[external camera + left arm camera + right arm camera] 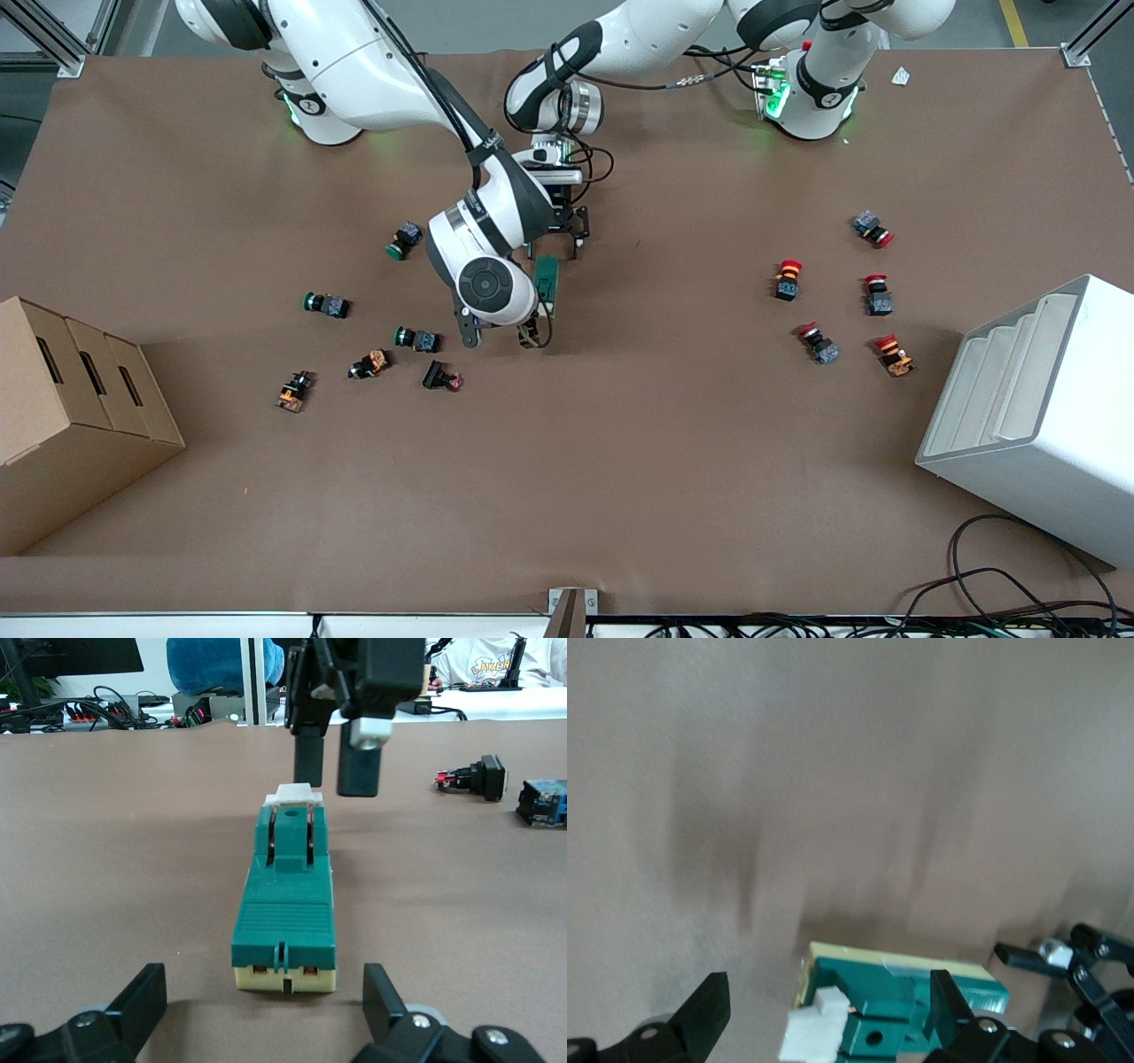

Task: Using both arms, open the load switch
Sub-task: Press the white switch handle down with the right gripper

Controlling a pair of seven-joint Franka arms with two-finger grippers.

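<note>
One load switch (547,284), dark green with a cream base, lies flat on the brown surface (620,461) just above the middle of the front view. Five red-capped buttons (788,278) are scattered at the right of that frame, three green-capped buttons (326,304) at centre left, and three more small dark and orange parts (294,391) sit just below those. One cardboard box (71,416) fills the lower left and one white stepped bin (1045,416) the lower right. Two arms reach in from the top of the frame. The right end effector (505,337) hangs over the switch's lower end, pointing down, fingers (704,1010) spread apart and empty. The left end effector (563,245) sits low at the switch's upper end, fingers (142,1001) likewise apart, flanking the cream end without touching it.
</note>
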